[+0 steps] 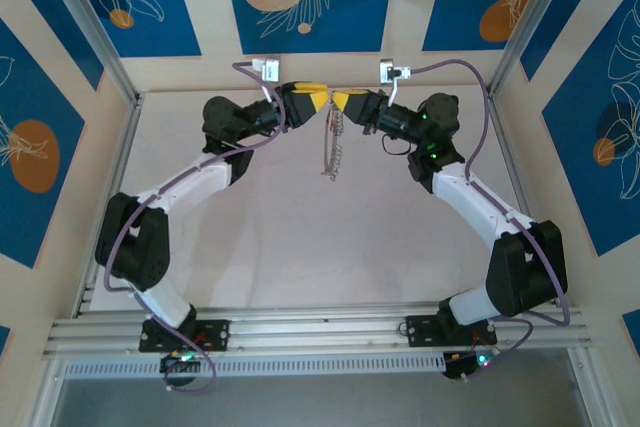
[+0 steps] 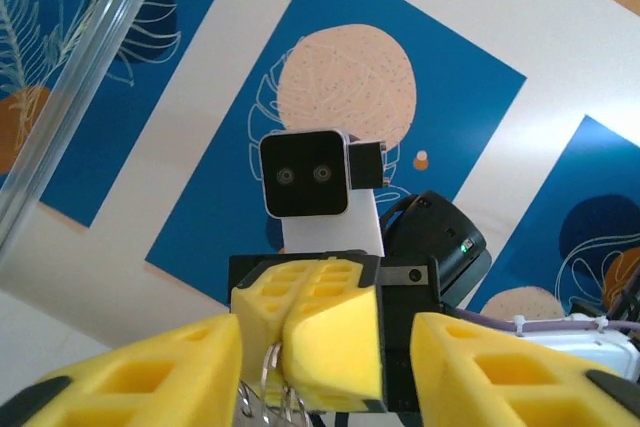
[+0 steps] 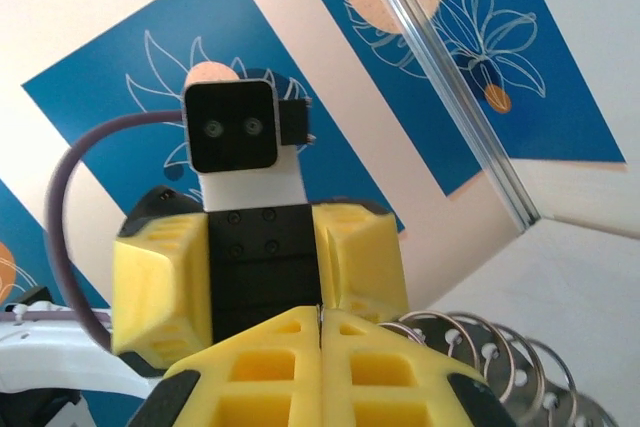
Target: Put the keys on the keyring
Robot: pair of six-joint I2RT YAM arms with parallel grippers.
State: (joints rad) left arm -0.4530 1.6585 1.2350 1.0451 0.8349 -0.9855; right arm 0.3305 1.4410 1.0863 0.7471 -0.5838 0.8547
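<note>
Clamping the keyring [image 3: 500, 367], right end effector [image 3: 320, 342]: clenched, its two yellow pads pressed seam to seam, silvery loops spilling out just beside them. Left end effector [image 1: 315, 100]: released, fingers spread wide and set either side of the right one's closed tip, grasping nothing. Both are raised nose to nose at the far end of the surface [image 1: 300, 237], probably so the chain hangs free and one end is offered for threading. Keyring, remainder: dangles straight down between the two tips, its lower end at a height that cannot be told; nor can contact with the surface. Key: red head not made out in any view, location unknown. Top view supplies the hanging length and the mirrored arm poses. Left wrist view supplies the closed pads head-on with loops emerging beneath. Right wrist view supplies the individual overlapping links and the left fingers' open gap, which the top view blurs.
</note>
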